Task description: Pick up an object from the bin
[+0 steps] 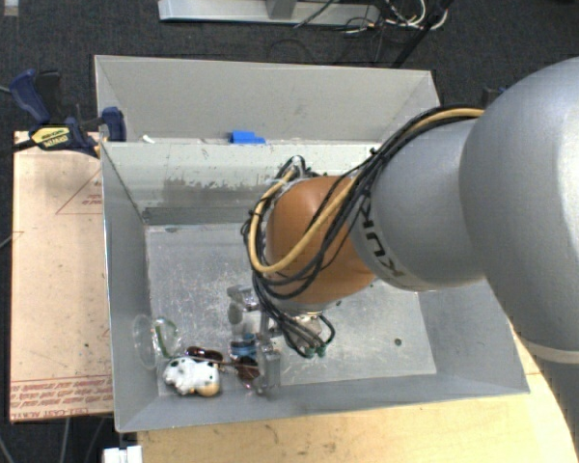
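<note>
My gripper (258, 347) hangs low over the bin's front, just left of the middle, under the arm's wrist. Right at its lower end lies a small blue and red thing (242, 356), partly hidden by the gripper. A dark reddish-brown piece (206, 356) lies just to its left. In front of that sits a white soft toy with tan patches (192, 377), close to the front wall. A clear, glassy cup-like thing (155, 340) lies on its side further left, near the left wall.
The loose things cluster in the bin's front left corner, against the sloping front and left walls. A small blue thing (247, 138) shows behind the back partition. The arm and its cables cover the bin's middle and right.
</note>
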You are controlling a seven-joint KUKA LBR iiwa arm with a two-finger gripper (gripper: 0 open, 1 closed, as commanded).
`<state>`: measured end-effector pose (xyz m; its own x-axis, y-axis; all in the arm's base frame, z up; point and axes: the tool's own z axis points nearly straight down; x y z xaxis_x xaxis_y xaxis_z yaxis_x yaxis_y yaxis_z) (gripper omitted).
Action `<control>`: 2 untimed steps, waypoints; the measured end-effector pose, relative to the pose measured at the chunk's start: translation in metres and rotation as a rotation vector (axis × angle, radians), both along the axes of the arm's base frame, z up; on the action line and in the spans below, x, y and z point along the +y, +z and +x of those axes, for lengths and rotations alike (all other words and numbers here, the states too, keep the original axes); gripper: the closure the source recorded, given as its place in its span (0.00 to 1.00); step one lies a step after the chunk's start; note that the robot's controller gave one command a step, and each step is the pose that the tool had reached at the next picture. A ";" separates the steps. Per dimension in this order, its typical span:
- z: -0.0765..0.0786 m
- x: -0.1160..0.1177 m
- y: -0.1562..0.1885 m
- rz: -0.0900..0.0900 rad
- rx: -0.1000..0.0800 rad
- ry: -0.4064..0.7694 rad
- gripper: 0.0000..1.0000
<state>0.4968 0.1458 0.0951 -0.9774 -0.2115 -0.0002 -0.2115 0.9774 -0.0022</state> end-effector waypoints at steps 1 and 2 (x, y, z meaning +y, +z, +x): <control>0.000 0.036 -0.012 0.007 -0.001 0.051 0.00; 0.021 0.060 -0.025 0.005 -0.002 0.202 1.00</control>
<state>0.5174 0.2055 0.0703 -0.9150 -0.4035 -0.0041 -0.4035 0.9150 0.0022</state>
